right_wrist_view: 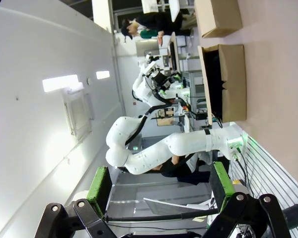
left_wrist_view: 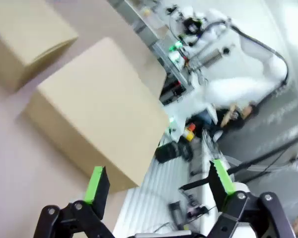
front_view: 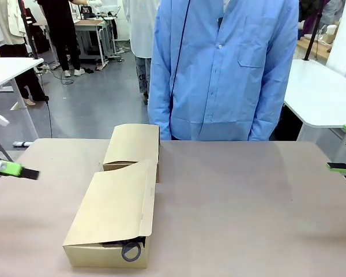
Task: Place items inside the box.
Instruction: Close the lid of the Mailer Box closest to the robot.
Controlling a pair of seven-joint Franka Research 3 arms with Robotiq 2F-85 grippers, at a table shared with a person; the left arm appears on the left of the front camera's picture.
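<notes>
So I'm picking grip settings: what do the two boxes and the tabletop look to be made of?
The larger box and the smaller box behind it both look like plain brown cardboard: matte, unprinted, with creased folds and cut flap edges. The table shows a smooth, matte pinkish-beige surface, likely laminate, though the look leaves that open. Both boxes would probably dent under a hard squeeze.

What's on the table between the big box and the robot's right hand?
Nothing: in the front view, only bare table lies between the larger box and the right gripper.
</notes>
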